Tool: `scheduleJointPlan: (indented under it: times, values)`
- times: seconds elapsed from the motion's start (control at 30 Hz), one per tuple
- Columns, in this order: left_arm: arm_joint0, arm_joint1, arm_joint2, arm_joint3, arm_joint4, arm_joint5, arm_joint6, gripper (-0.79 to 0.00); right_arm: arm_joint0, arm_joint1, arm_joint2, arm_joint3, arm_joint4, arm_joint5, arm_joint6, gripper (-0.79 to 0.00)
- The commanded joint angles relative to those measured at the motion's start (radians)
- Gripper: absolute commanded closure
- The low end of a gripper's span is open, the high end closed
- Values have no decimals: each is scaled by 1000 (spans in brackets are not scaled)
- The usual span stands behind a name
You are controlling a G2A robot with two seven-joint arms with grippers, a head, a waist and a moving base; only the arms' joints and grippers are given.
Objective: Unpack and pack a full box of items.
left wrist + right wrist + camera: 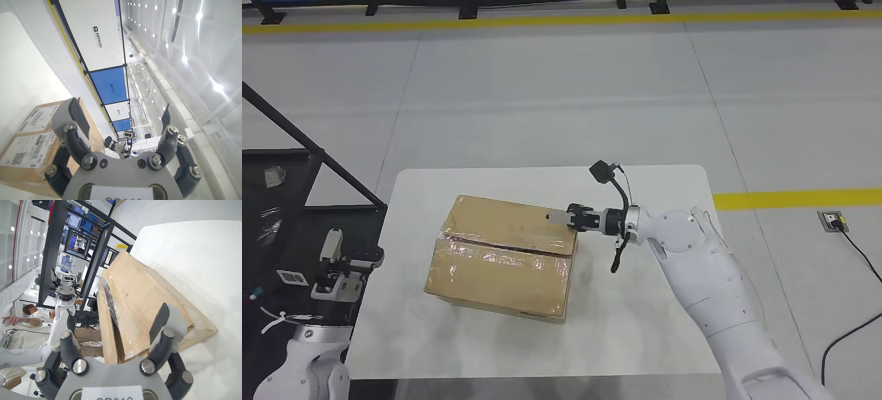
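Got my right hand (554,216) spread at the box (504,255) top edge; left hand (121,106) apart too, off the counter (662,190) left edge.

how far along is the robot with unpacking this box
Barely started. Done: nothing that shows; the box sits on the table shut, clear tape along its top seam. In hand: the right gripper, jaws open, is at the top of the box by the seam's end; the left gripper is open, apart from the box. Left: opening it, taking the items out, repacking.
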Motion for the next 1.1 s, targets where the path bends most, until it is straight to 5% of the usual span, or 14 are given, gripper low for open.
scheduleJointPlan:
  times: [0.0,0.3,0.83,0.93,1.07]
  values:
    - [-3,0,7,-2,8,3,1,-785,-17,7,-13,-52,-99,-65,-51,-785]
    - [12,0,32,-34,28,-3,9,-785,-20,39,-87,-194,-558,-302,-169,-785]
    - [31,0,48,-43,43,-13,28,-785,-31,52,-112,-238,-639,-323,-204,-785]
    - [36,0,51,-44,50,-22,36,-785,-2,52,-126,-201,-623,-333,-174,-683]
    - [38,0,48,-36,46,-26,38,-785,44,47,-147,-124,-560,-342,-153,-653]
